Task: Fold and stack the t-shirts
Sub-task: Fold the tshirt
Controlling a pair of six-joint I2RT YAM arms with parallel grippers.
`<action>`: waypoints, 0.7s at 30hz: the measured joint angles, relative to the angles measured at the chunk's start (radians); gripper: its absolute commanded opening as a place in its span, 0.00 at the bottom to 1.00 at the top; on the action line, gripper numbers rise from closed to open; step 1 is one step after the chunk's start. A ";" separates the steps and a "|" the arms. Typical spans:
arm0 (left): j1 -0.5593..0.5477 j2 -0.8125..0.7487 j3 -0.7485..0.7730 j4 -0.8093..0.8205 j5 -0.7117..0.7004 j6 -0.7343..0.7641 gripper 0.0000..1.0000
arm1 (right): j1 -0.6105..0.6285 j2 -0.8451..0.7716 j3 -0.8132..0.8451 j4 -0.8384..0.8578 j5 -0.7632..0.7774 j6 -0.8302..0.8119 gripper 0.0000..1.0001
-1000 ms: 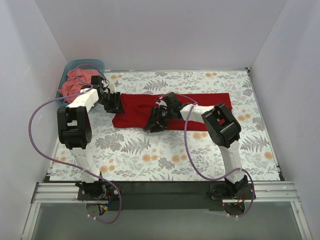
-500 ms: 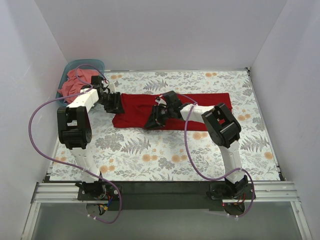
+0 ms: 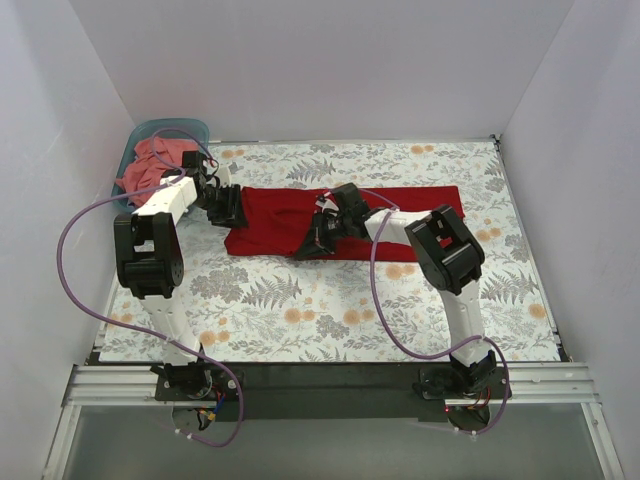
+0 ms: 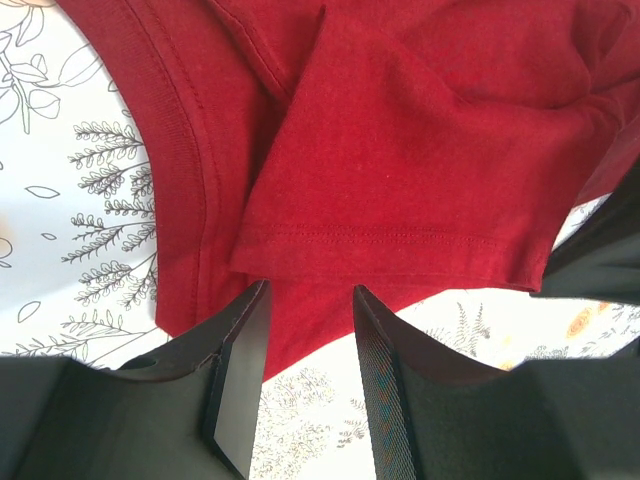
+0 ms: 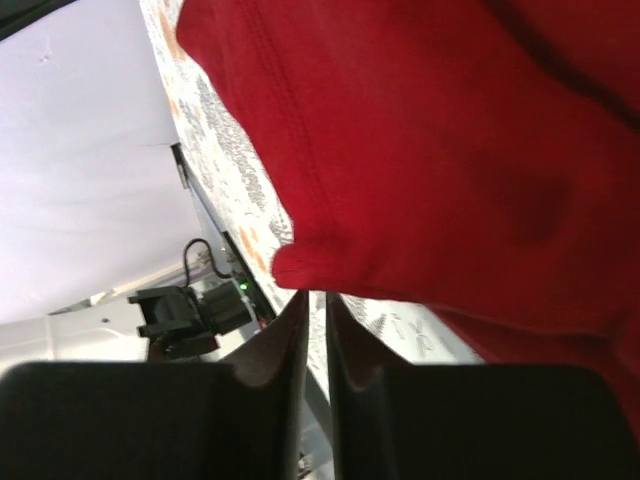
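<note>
The crimson t-shirt (image 3: 410, 205) lies folded into a long strip across the middle of the table. My left gripper (image 3: 228, 208) is at its left end. In the left wrist view it (image 4: 310, 295) is open, with the shirt's hemmed sleeve (image 4: 400, 180) just beyond the tips. My right gripper (image 3: 312, 240) is at the strip's near edge, near the middle. In the right wrist view it (image 5: 312, 295) is nearly closed, pinching a fold of the crimson cloth (image 5: 420, 150) at its tips, with the cloth raised off the table. The salmon-pink t-shirt (image 3: 155, 160) lies crumpled in the tub.
The teal plastic tub (image 3: 190, 128) stands at the back left corner by the white wall. White walls close in the left, back and right sides. The floral table cover (image 3: 330, 300) lies bare in front of the shirt.
My right gripper has shifted slightly back and to the right, but the shirt's near edge has stayed where it was. The left arm has not moved.
</note>
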 measured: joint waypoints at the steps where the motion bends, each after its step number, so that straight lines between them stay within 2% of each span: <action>1: 0.000 0.000 0.000 0.000 0.000 0.001 0.38 | -0.003 0.000 -0.008 -0.001 -0.001 -0.007 0.23; 5: 0.000 0.000 0.000 -0.003 0.001 0.002 0.38 | -0.011 -0.002 -0.015 -0.011 0.004 -0.043 0.50; 7: 0.000 0.000 0.000 -0.003 0.001 0.002 0.37 | -0.010 -0.008 -0.015 -0.018 0.017 -0.065 0.53; 11: 0.000 0.000 0.000 -0.003 0.001 0.002 0.38 | -0.009 -0.025 -0.015 -0.021 0.030 -0.079 0.53; 16: 0.000 0.000 0.000 -0.003 0.001 0.002 0.38 | -0.003 -0.027 -0.014 -0.030 0.068 -0.046 0.47; 21: 0.000 0.000 0.000 -0.002 0.002 0.002 0.38 | 0.013 -0.027 0.032 -0.106 0.129 0.003 0.43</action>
